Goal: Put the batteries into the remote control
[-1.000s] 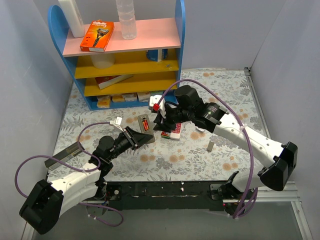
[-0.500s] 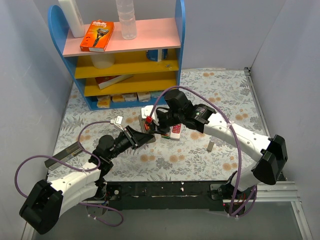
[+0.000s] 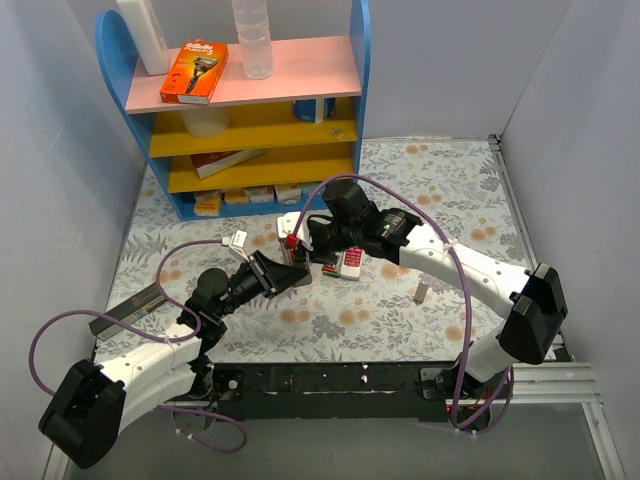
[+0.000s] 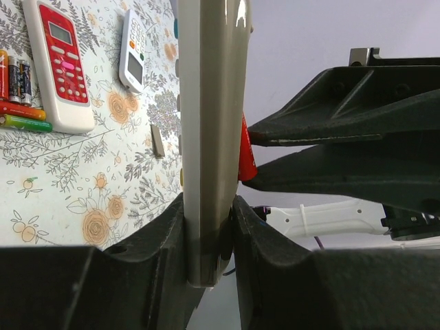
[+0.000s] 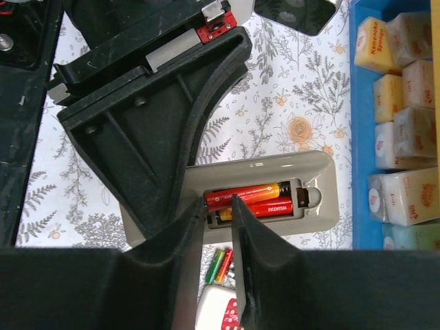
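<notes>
Our left end effector (image 4: 206, 213) clamps the remote control (image 4: 206, 103) above the desk (image 3: 400, 320); our right end effector (image 5: 218, 206), perhaps pinching among the bay's batteries (image 5: 265, 196) (we cannot tell), could lever one out if skewed.

Clamped edge-on at centre frame in the left hand (image 4: 206, 227): the remote control (image 4: 206, 103), lower end wedged between the dark fingers. Pressed against its right-hand face, a red battery (image 4: 246, 155), pinched in the right hand (image 4: 260, 157). Spread on the floral surface (image 4: 103, 206) at left: a red-and-white remote (image 4: 58, 65), a narrower white remote (image 4: 132, 51), loose batteries (image 4: 24, 124) just beside the red-and-white one, and a small grey tab (image 4: 158, 141).
</notes>
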`<state>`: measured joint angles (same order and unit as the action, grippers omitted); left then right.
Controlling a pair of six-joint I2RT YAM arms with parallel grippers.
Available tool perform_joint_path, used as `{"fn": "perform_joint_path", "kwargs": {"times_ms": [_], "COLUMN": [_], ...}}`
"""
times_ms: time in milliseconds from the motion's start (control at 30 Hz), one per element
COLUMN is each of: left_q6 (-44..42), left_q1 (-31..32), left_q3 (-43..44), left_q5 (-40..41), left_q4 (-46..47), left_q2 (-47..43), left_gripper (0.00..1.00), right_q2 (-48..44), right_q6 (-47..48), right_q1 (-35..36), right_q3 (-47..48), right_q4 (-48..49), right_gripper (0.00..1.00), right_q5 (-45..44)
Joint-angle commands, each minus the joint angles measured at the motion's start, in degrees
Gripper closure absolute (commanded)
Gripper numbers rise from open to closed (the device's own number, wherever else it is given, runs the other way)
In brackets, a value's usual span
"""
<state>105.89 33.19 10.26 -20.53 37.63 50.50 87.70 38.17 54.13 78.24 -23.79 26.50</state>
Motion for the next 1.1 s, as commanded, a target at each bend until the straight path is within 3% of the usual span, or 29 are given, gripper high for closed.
{"fn": "perform_joint_path", "kwargs": {"times_ms": [0,267,1067], "left_q6": [-1.38,-2.26,-3.23], "left_q1": [0.03,0.03,0.21], "left_q3": [2.66,3.45,3.36], "left_q5": [-1.09,-2.58,-6.97], "left_q4": [1.75,2.89,7.81], "left_q2": [-0.58,-0.14,-1.81], "left_gripper": [1.0,1.0,1.0], "right_q2": [0.28,0.98,2.83], "right_q6": [0.85,-0.03,-6.35], "right_q1": [0.45,0.36,0.45], "right_q3": [0.43,-0.19,-8.27], "right_q4": [2.96,4.1,20.62], "right_gripper": [0.76,0.8,0.82], "right_q5": [-1.45,-1.98,-9.62]}}
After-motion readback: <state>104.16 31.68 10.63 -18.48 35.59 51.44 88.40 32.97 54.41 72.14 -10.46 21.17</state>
